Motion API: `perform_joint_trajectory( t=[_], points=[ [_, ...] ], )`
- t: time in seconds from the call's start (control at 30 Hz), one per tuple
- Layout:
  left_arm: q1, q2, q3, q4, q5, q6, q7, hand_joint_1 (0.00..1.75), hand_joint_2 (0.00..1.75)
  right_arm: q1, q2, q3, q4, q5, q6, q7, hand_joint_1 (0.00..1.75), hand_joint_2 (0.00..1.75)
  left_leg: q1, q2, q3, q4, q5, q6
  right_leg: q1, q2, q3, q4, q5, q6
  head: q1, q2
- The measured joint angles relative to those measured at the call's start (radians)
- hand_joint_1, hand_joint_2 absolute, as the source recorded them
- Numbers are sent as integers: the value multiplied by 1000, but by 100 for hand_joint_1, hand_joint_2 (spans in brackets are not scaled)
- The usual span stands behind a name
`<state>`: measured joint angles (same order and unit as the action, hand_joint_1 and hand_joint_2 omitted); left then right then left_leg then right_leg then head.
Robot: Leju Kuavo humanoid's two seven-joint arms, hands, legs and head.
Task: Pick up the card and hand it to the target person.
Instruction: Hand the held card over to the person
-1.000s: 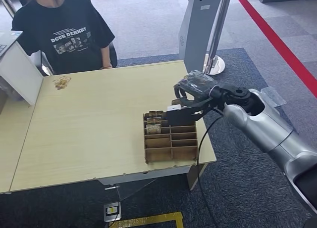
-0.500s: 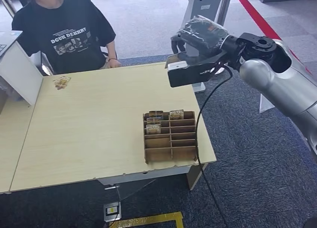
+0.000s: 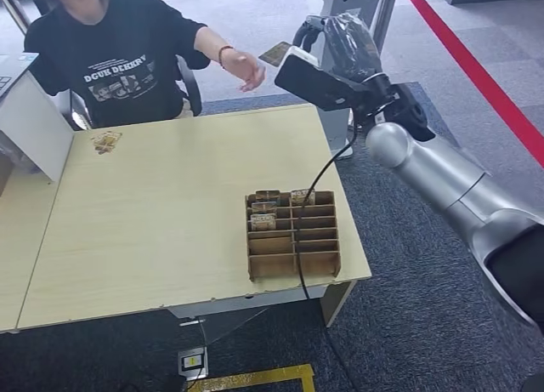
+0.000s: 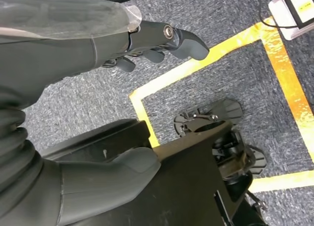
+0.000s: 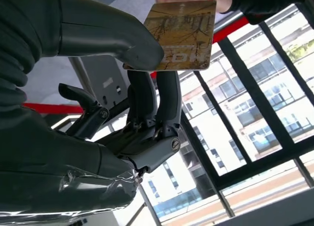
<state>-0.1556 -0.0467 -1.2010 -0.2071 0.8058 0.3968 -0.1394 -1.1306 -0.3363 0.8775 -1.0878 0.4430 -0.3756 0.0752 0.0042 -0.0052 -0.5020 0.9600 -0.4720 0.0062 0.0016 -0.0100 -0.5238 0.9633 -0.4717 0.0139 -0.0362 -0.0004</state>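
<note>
The right hand (image 3: 327,48) pinches the card (image 5: 181,35) between thumb and fingers, raised beyond the surface's (image 3: 161,205) far edge toward the person's hand (image 3: 246,69), seemingly just short of contact, so she can take it.

The right arm (image 3: 449,188) is reaching up and forward, its silver forearm slanting from the lower right toward the upper middle of the head view. The right hand (image 3: 333,48) is sitting at the end of it, raised high, with the thumb (image 5: 111,39) pressing the card (image 5: 181,35) against the darker fingers (image 5: 168,101) behind it. The left hand (image 4: 122,54) is hanging down toward the floor, holding nothing, its dark fingers (image 4: 185,39) lying fairly straight and apart from the thick grey thumb (image 4: 111,179).
</note>
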Motion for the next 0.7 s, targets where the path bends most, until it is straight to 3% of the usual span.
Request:
perform_joint_trajectory(
  t=[0.27,0.47,0.7],
  points=[
    [-6,-5,-2,0,4,16,11,0,175,27,199,5,230,127,-232,27,175,175,1,0,0,-1,0,0,1,0,0,1,0,0,0,0],
    [1,-4,-2,0,10,24,13,0,175,29,315,12,371,188,-278,68,175,175,1,0,0,-1,0,-1,1,0,0,1,0,0,0,0],
    [6,-1,-2,0,11,28,14,0,175,32,396,16,486,237,-281,94,175,175,0,0,0,0,1,-1,0,0,0,0,0,0,0,0]
  ],
)
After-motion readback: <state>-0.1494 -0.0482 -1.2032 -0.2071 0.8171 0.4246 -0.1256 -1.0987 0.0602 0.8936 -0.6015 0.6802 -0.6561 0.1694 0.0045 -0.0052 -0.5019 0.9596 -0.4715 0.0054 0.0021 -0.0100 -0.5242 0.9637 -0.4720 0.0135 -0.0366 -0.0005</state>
